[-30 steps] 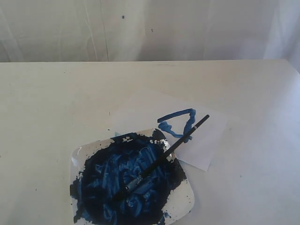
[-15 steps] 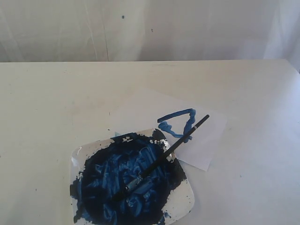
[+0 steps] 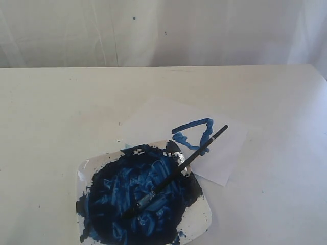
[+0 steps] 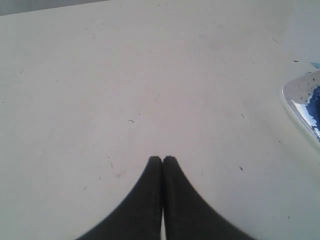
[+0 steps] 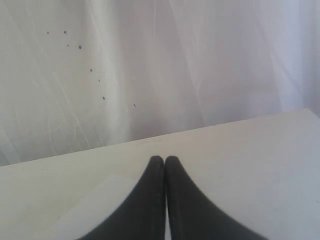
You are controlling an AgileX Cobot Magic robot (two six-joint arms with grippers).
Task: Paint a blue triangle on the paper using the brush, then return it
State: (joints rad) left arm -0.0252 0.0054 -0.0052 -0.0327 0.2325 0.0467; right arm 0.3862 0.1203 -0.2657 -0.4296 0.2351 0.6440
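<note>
In the exterior view the paper [image 3: 163, 120] lies on the table behind the white square plate [image 3: 198, 218], carrying the blue triangle [image 3: 193, 133]. The brush [image 3: 176, 171] rests with its bristles in the plate's dark-blue paint [image 3: 133, 194] and its handle tip over the paper. Neither arm shows in that view. My left gripper [image 4: 162, 158] is shut and empty over bare table, with the plate's corner [image 4: 295, 100] off to one side. Shut and empty as well, my right gripper [image 5: 164, 159] hangs over the table with a corner of the paper [image 5: 95, 202] beneath it.
A white curtain [image 3: 163, 30] hangs behind the table's far edge [image 3: 163, 66]. The table's right edge [image 3: 321, 76] shows at the far right of the exterior view.
</note>
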